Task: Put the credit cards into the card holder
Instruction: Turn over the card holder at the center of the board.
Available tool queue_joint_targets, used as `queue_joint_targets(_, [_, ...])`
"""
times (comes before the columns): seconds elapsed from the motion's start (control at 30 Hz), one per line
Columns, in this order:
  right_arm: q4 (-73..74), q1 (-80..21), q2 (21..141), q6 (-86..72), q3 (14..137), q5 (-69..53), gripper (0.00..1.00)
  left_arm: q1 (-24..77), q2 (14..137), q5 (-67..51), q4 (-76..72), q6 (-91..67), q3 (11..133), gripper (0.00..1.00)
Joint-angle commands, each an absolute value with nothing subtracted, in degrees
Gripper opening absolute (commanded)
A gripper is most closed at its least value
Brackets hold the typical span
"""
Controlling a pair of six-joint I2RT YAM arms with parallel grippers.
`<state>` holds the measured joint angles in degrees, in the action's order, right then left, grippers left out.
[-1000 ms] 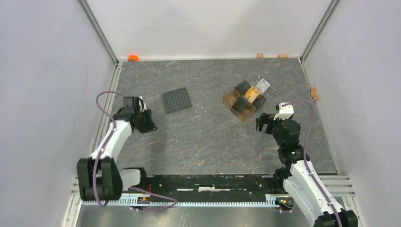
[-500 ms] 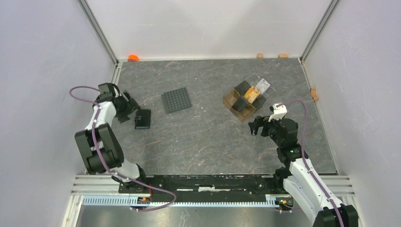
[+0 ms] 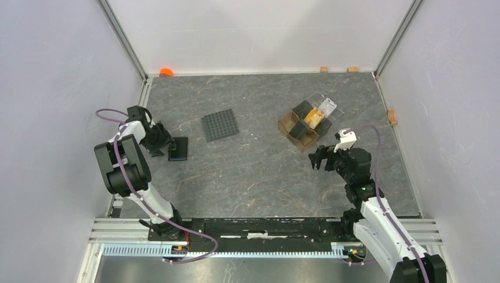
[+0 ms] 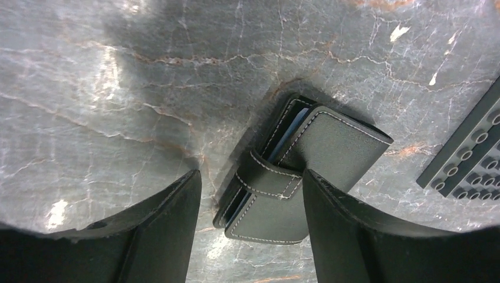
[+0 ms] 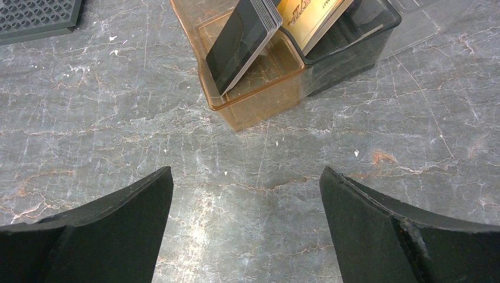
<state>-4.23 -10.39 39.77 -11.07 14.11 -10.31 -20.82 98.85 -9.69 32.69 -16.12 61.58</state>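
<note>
Left tool [image 4: 252, 177] open astride closed holder [image 4: 336, 147] on counter [image 4: 118, 88], likely to steady it. Right tool [image 5: 246, 174] open, aimed at cards [image 5: 244, 41] propped in box [image 5: 259, 109].

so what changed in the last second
The left gripper moved to the left and came down to the folded card holder, opening its jaws. The right gripper shifted slightly left, staying open. The cards, box and mat stayed put.

The left arm [image 3: 121, 168] folds sideways, fingers [image 4: 159, 242] parted; the right arm [image 3: 383, 221] reaches forward, fingers [image 5: 106, 236] wide.
</note>
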Motion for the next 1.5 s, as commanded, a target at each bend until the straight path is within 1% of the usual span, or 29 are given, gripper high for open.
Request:
queue_joint_targets(0.0, [-6.50,-10.54,39.05,-10.27,13.64,-10.52,0.98,-21.22,101.26,-12.64,32.87,-11.81,63.53,0.67])
queue_joint_targets(0.27, [-6.42,-10.55,39.03,-10.19,13.61,-10.48,0.98,-20.80,105.29,-18.79,32.34,-10.56,63.34,0.51])
queue_joint_targets(0.33, [-6.42,-10.50,39.03,-10.19,13.54,-10.39,0.98,-20.28,106.23,-19.51,32.34,-10.46,63.37,0.43])
queue_joint_targets(0.47, [-6.24,-10.55,39.24,-10.14,13.54,-10.35,0.98,-18.56,105.18,-18.84,33.34,-10.37,63.64,0.17])
queue_joint_targets(0.57, [-6.11,-10.52,39.37,-10.13,13.65,-10.32,0.98,-15.94,100.84,-17.12,34.11,-10.63,63.30,0.08])
queue_joint_targets(0.63, [-5.98,-10.53,39.46,-10.11,13.63,-10.33,0.98,-13.39,96.44,-13.45,34.83,-10.68,62.73,0.02])
queue_joint_targets(0.7, [-5.89,-10.50,39.76,-10.17,13.66,-10.40,0.98,-9.31,90.56,-7.83,35.10,-10.56,61.71,0.02])
queue_joint_targets(0.83, [-5.89,-10.52,40.82,-10.16,13.82,-10.80,0.98,4.51,78.32,10.58,36.48,-10.67,59.35,0.02])
queue_joint_targets(0.93, [-5.66,-10.54,41.81,-10.18,13.93,-10.87,0.98,13.07,71.31,23.05,40.08,-14.10,59.26,0.02])
queue_joint_targets(1.03, [-5.19,-10.64,42.18,-10.26,14.03,-10.93,0.98,20.66,67.58,32.14,43.11,-16.49,58.81,0.02])
queue_joint_targets(1.27, [-3.76,-10.93,40.94,-11.00,14.07,-10.93,0.98,39.92,73.64,46.43,54.63,-26.72,61.74,0.02])
queue_joint_targets(1.4, [-2.51,-11.06,39.99,-11.27,13.92,-10.90,0.98,47.56,80.21,52.74,61.92,-34.92,65.71,0.03])
queue_joint_targets(1.47, [-2.16,-11.16,39.66,-11.41,13.85,-10.55,0.98,51.12,84.11,53.74,65.28,-39.65,66.99,0.03])
